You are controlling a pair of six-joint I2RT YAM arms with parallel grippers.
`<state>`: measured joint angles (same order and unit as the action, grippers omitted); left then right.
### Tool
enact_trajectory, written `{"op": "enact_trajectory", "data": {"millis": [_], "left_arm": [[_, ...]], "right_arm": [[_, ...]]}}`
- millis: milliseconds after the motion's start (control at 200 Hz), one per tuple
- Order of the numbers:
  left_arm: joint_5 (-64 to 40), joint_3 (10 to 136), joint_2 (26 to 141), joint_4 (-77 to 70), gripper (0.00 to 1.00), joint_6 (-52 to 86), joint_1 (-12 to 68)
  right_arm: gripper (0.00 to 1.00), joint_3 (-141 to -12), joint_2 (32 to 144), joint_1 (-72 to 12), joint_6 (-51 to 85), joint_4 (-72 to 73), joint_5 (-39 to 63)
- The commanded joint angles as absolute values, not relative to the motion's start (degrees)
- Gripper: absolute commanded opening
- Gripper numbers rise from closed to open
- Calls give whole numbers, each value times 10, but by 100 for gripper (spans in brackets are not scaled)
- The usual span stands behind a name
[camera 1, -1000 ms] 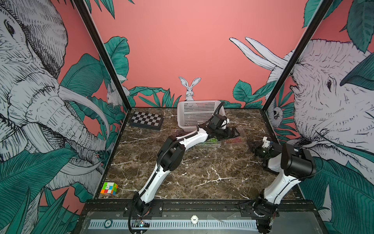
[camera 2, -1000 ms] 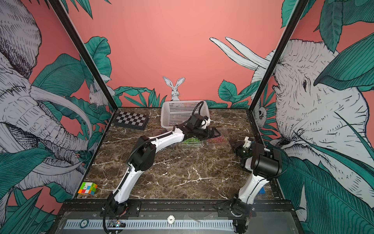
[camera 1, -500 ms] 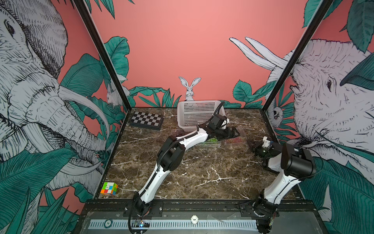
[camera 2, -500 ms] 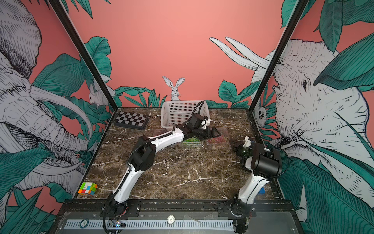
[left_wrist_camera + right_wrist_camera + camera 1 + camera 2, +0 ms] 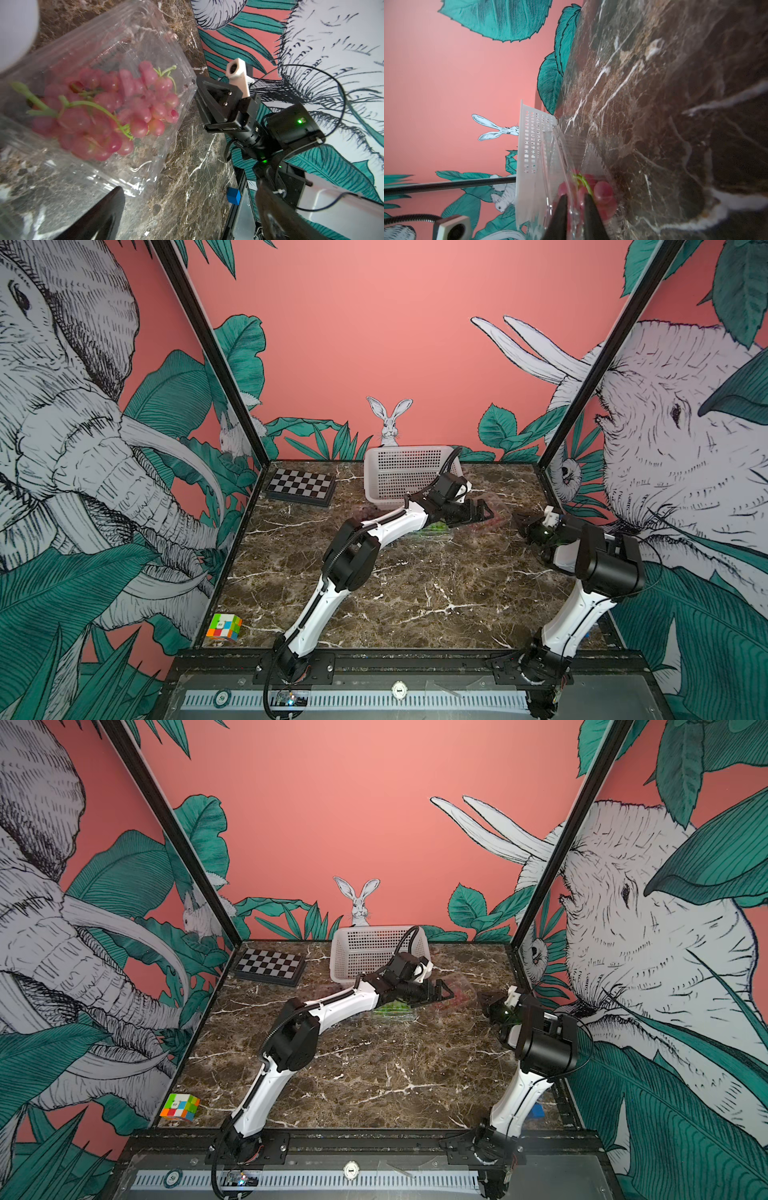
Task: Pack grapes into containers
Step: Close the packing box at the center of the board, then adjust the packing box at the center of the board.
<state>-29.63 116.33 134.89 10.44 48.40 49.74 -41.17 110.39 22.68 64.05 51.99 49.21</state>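
**Red bunch sits boxed between 2 grippers**

The red grapes (image 5: 108, 112) lie inside a clear container (image 5: 182, 70) on the marble table (image 5: 415, 593), toward the robot's right rear and just beside the white basket (image 5: 399, 472). The left gripper (image 5: 482, 512) hangs over that container with its jaws spread wide and nothing in them. The right gripper (image 5: 198, 95) comes in low from the opposite side, with its tips at a corner of the container. I cannot tell whether they touch it or stop just short. In the right wrist view its fingers (image 5: 560, 212) stand narrowly parted, with clear plastic in or behind the gap. Whether they pinch the rim or are clear of it cannot be told.

So the container lies below the left gripper and straight ahead of the right one. Both are at it, the left above and the right at rim height. I judge that any work on the rim falls to the right gripper and any press from above to the left. In the left wrist view the bunch's green stem seems to run along the container's longer side.

In both top views the container nearly vanishes against the marble and shows only as a faint red smear. Whether it has a lid, and where that lid lies, is unclear. A 2nd container holding green grapes (image 5: 432, 528) is mostly covered by the left forearm.
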Motion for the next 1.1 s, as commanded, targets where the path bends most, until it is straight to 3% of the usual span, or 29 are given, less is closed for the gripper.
{"op": "enact_trajectory", "data": {"millis": [0, 140, 265, 530, 740, 1095], "left_arm": [[-300, 1185, 1330, 114, 99, 490, 501], [-298, 1187, 1332, 115, 99, 488, 501], [-299, 1197, 1338, 117, 99, 488, 501], [-298, 1252, 1374, 132, 99, 487, 501], [-290, 1269, 1392, 140, 99, 481, 501], [-294, 1270, 1405, 137, 99, 492, 501]], "right_arm": [[37, -428, 1093, 228, 641, 511, 482], [60, -410, 1034, 228, 591, 429, 471], [69, -361, 953, 226, 552, 345, 455], [64, -263, 858, 180, 513, 298, 455], [60, -276, 899, 113, 531, 362, 449], [53, -384, 1015, 111, 561, 402, 440]]}}
